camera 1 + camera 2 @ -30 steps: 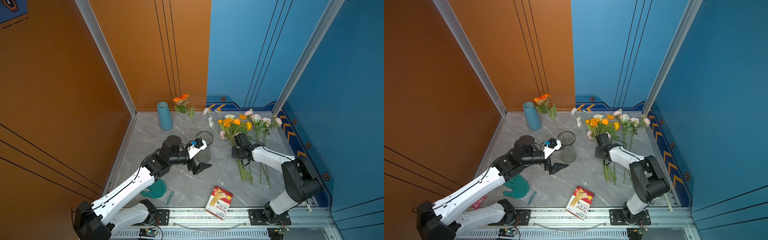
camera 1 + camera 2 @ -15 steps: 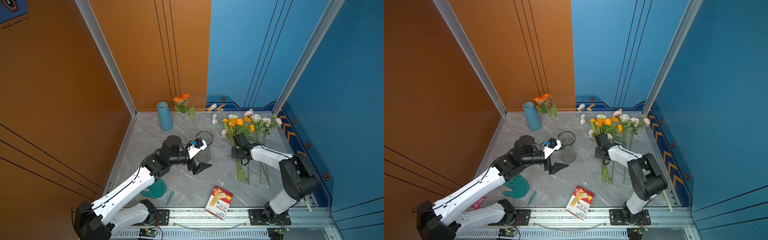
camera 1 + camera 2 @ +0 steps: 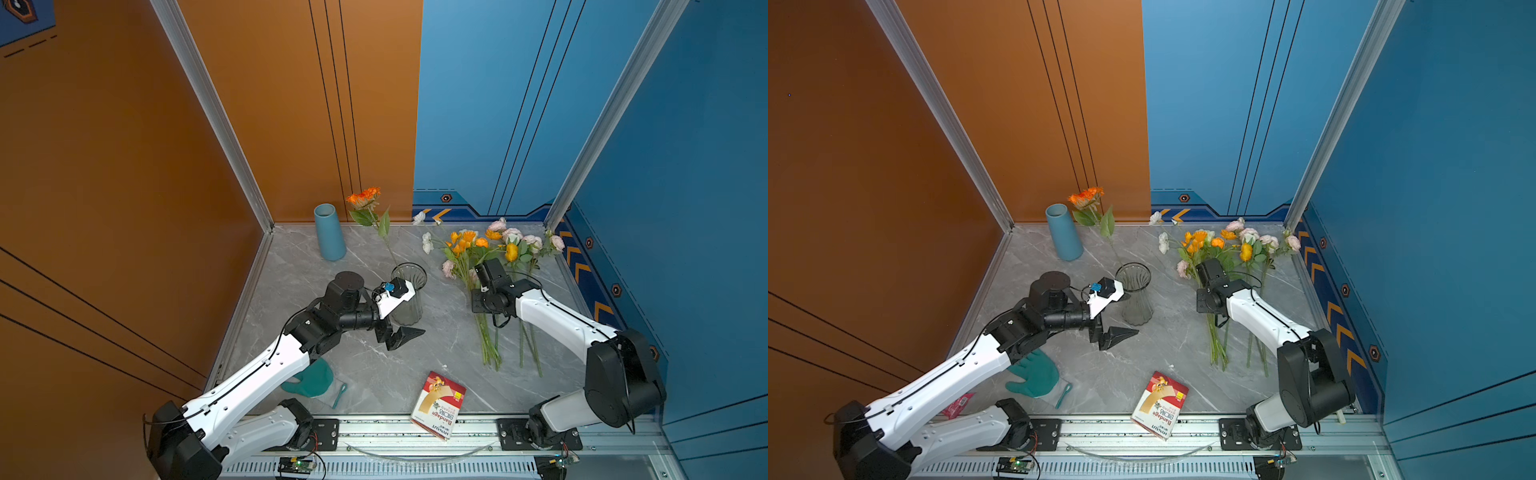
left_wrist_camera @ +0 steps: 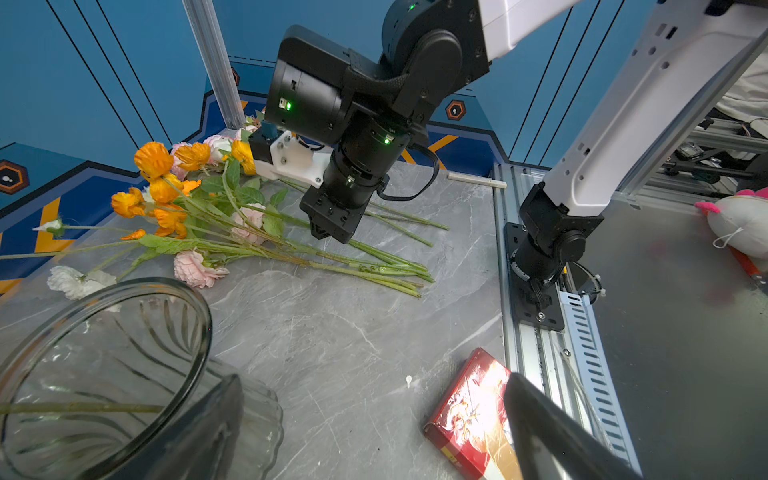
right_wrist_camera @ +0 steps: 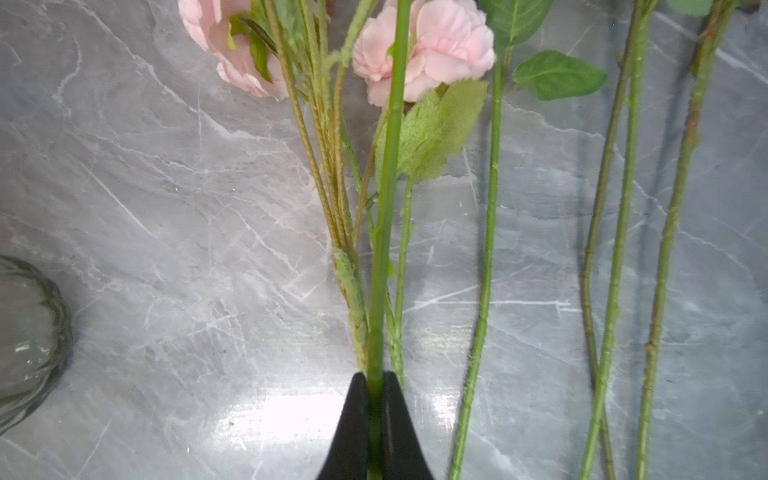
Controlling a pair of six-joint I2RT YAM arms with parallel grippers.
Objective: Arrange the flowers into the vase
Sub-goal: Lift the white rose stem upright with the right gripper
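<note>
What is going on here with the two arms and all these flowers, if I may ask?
The robot is putting flowers into a vase. The right gripper is shut on one green stem from the bunch of flowers lying on the grey table. The left gripper is open beside the glass vase, which holds one orange flower. A blue vase stands at the back with nothing showing in it.

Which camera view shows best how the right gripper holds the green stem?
The right wrist view: the right gripper is shut on the green stem, seen close. The left wrist view shows only its side near the flowers; in both top views the arm hides the grip.
</note>
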